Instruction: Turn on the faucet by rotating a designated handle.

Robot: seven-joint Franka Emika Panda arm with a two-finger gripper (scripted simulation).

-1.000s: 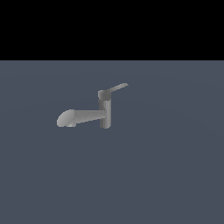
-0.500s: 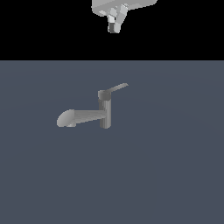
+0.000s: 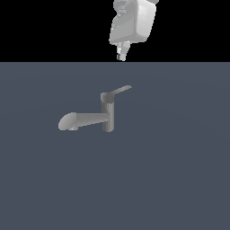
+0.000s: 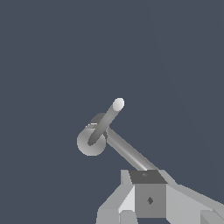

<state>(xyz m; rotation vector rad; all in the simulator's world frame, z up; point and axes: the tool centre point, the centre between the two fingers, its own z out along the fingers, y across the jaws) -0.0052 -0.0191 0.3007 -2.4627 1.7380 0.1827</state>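
The small grey faucet point(image 3: 108, 117) stands on the floor, its spout running to the exterior view's left and ending in a rounded bulb point(image 3: 67, 121). The thin handle point(image 3: 119, 91) slants up from the cap toward the exterior view's right. My gripper point(image 3: 121, 56) hangs point-down above the handle, well apart from it, fingers together and empty. In the wrist view the handle point(image 4: 107, 120) and the faucet's spout point(image 4: 129, 153) lie below my gripper point(image 4: 148, 192), whose fingers hide the spout's far end.
The faucet stands alone on a flat dark blue-grey floor point(image 3: 179, 179). The white body of my arm point(image 3: 134, 22) fills the top middle of the exterior view against a black background.
My gripper has come down into the exterior view from above and now hangs lower, closer to the handle. The faucet and its handle have not moved.
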